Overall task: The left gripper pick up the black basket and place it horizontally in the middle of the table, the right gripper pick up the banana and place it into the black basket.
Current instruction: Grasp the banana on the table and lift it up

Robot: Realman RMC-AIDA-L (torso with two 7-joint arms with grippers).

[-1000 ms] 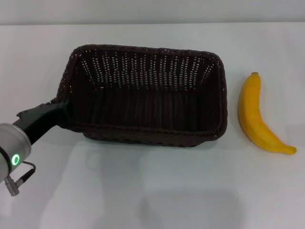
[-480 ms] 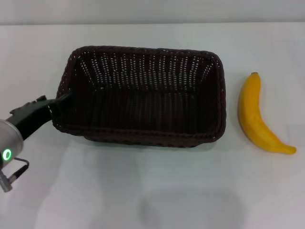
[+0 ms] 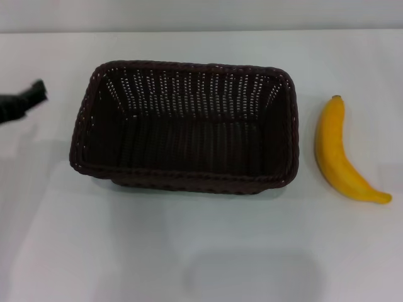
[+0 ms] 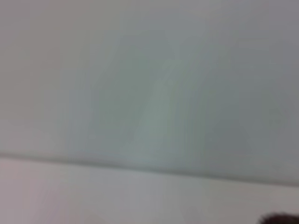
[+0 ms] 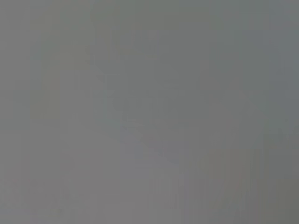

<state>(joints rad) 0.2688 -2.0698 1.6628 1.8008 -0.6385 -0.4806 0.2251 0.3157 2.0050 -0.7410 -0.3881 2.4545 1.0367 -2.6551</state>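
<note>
White tabletop (image 3: 208, 258) fills the head view, smooth and bare around two things, with a pale wall band along the far edge. Largest on it is the black basket (image 3: 189, 179), a rectangular woven wicker one with a braided rim and open-weave slanted sides; it lies long side across the view, roughly in the middle of the tabletop, resting flat and empty. I judge it light for its bulk and fairly stiff, though the weave would give a little under a pinch; the braided rim at a short end looks the sound place to clamp, since the slanted walls offer no firm edge. To its right, near but apart from the basket wall, lies the banana (image 3: 337, 154), bright yellow, curved, its dark stem tip pointing away from the robot. It looks light, smooth-skinned and easily bruised, so a gentle hold across the thick middle, with the pinch set across its width, seems best; the tapered ends would likely slip. Smallest in sight is the left end effector (image 3: 22, 104), a dark shape at the left edge, well apart from the basket and holding nothing, though whether it is spread or closed I cannot tell. No right end effector shows in any view, and only the right wrist view is blank.
</note>
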